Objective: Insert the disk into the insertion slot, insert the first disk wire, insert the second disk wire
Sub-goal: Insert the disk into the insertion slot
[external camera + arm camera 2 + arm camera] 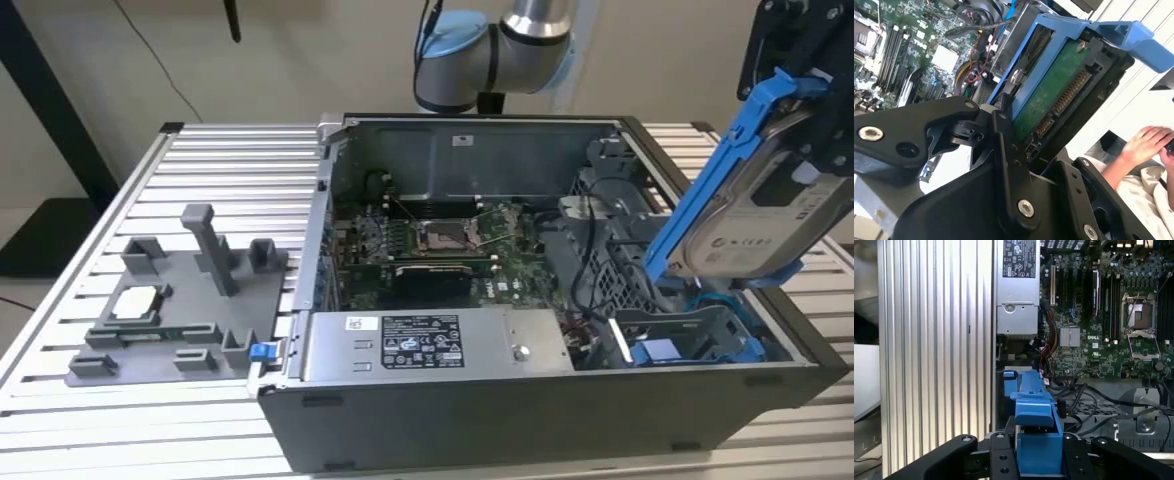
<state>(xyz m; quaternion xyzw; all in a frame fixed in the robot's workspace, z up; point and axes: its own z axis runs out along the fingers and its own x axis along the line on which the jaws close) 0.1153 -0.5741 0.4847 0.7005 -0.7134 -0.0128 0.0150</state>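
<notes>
My gripper (797, 72) is shut on the disk (763, 215), a silver-grey drive with a white label in a bright blue carrier. The disk hangs steeply tilted over the open computer case's corner at the exterior view's right. Its lower end sits just above the insertion slot (683, 345), a dark bay with blue rails. In the second wrist view the disk (1051, 97) shows its green circuit board and connector edge beside a black finger (1006, 150). In the first wrist view the blue carrier (1036, 415) sits between the fingers, above the slot's blue tab (1010, 375).
A long grey metal box (427, 345) with a white sticker lies beside the slot. The motherboard (434, 240) and loose cables (1089, 400) fill the case. A grey fixture with posts (187, 300) stands at the exterior view's left. A person's hand (1144, 145) is nearby.
</notes>
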